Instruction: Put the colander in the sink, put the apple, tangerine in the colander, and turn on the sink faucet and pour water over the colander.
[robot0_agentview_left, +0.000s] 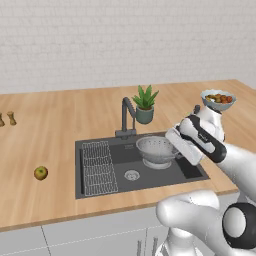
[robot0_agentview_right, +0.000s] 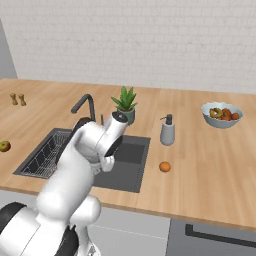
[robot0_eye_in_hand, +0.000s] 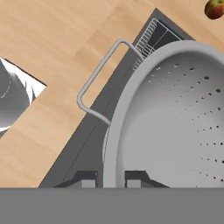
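the gripper (robot0_eye_in_hand: 110, 178) is closed on the rim of the colander (robot0_agentview_left: 157, 151), one finger inside the wall and one outside, holding it over the right part of the sink (robot0_agentview_left: 95, 187), in front of the faucet (robot0_agentview_left: 127, 116). the apple (robot0_agentview_left: 41, 173) lies on the counter (robot0_agentview_left: 60, 130) left of the sink; the tangerine (robot0_agentview_right: 165, 166) lies right of it, near the soap bottle (robot0_agentview_right: 167, 130). no writing or labels can be read.

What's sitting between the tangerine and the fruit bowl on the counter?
Nothing. In the right base view, the wooden counter between the tangerine and the fruit bowl is bare; the soap dispenser stands off to the side.
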